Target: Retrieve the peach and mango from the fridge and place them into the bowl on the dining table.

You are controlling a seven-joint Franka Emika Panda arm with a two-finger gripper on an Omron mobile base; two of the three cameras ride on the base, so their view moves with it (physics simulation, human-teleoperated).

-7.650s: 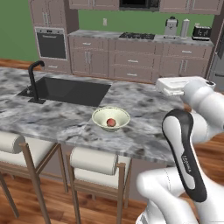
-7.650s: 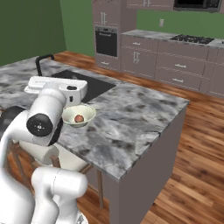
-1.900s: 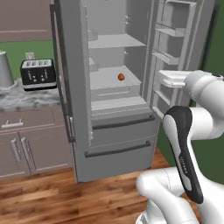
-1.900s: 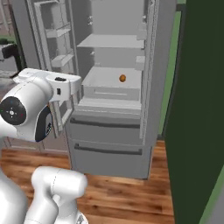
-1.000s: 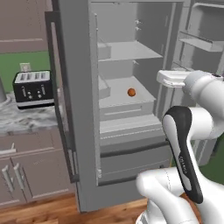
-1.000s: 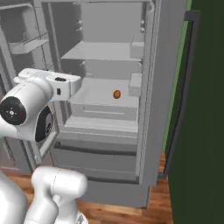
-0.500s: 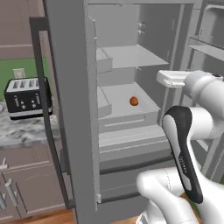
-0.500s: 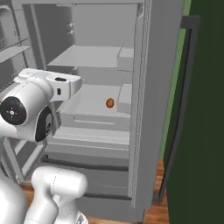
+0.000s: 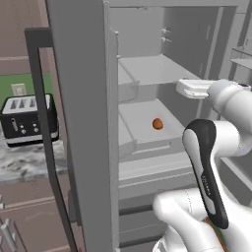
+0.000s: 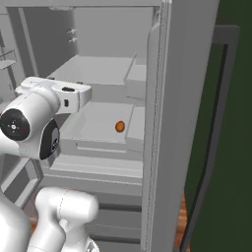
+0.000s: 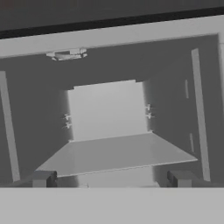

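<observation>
The fridge (image 9: 83, 98) stands with its doors swung wide, and its grey shelves show inside (image 10: 98, 123). A small orange fruit (image 9: 157, 123) lies on the middle shelf (image 10: 119, 126); whether it is the peach or the mango I cannot tell. My white hand (image 9: 197, 88) hovers in front of the compartment, above and to the right of the fruit and clear of it. In the hand view my gripper (image 11: 111, 179) is open with nothing between its fingertips (image 11: 41, 178), facing an upper shelf (image 11: 113, 153). The bowl and the dining table are out of view.
The left fridge door, with its long dark handle (image 9: 47, 147), juts toward me. The right door and its handle (image 10: 211, 123) stand close on the other side. A black toaster (image 9: 28, 120) sits on a marbled counter (image 9: 29, 162) over brown cabinets (image 9: 29, 216).
The whole picture has shifted: the base has driven closer to the fridge, so the shelves and the fruit loom larger. The gripper has stayed open.
</observation>
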